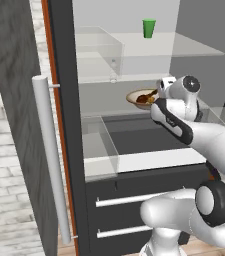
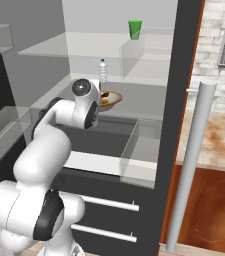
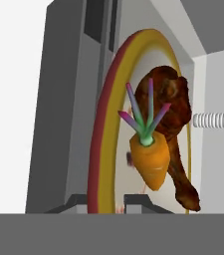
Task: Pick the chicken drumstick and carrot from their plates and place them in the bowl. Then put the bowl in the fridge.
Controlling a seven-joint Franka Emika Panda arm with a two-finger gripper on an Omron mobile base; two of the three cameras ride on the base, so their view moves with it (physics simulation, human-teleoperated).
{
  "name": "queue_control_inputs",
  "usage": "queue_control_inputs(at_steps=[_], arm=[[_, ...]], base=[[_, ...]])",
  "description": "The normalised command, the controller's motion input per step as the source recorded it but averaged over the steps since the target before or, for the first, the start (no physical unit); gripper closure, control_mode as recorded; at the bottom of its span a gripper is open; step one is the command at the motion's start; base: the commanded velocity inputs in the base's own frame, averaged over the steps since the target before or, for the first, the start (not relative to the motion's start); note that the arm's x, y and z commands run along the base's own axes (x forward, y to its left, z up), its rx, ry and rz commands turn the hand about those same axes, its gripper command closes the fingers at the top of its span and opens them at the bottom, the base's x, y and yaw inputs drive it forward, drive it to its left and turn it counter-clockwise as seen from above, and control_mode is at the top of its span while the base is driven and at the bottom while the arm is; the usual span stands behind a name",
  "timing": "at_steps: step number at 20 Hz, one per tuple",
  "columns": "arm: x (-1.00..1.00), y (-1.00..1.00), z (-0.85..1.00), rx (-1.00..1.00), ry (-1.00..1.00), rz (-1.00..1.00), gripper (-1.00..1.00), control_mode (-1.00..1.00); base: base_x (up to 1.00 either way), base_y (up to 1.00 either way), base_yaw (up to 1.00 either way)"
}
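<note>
My gripper (image 3: 106, 201), at the bottom of the hand view, pinches the rim of the bowl (image 3: 103, 149). The carrot (image 3: 151, 162) and chicken drumstick (image 3: 175, 119) lie inside it, mid-frame. In the left base view I see the bowl at centre right, over a shelf inside the open fridge (image 1: 134, 70).

Fridge (image 1: 64, 150) shelves (image 1: 134, 92): upper holds green cup (image 1: 148, 28); middle, centre frame, bowl (image 1: 136, 97) (still held by the gripper) and bottle (image 2: 103, 75).

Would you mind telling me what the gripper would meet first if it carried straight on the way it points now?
The gripper is already shut on the bowl rim. Straight ahead, the carrot and drumstick in the bowl come first, probably then the fridge interior, though depth is unclear.
</note>
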Motion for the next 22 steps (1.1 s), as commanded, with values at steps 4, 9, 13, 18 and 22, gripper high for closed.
queue_control_inputs(at_steps=[4, 9, 13, 18, 22], arm=[[0.47, 0.0, -0.17, 0.0, 0.0, 0.0, 1.0, -1.0], [0.52, 0.0, -0.26, 0.0, 0.0, 0.0, 1.0, -1.0], [0.52, 0.0, -0.26, 0.01, 0.0, 0.0, 1.0, -1.0], [0.5, 0.0, -0.2, 0.0, 0.01, 0.0, 1.0, -1.0], [0.52, -0.01, -0.14, 0.0, 0.0, 0.0, 1.0, -1.0]], base=[[0.0, 0.0, 0.0], [0.0, 0.0, 0.0], [0.0, 0.0, 0.0], [0.0, 0.0, 0.0], [0.0, 0.0, 0.0]])
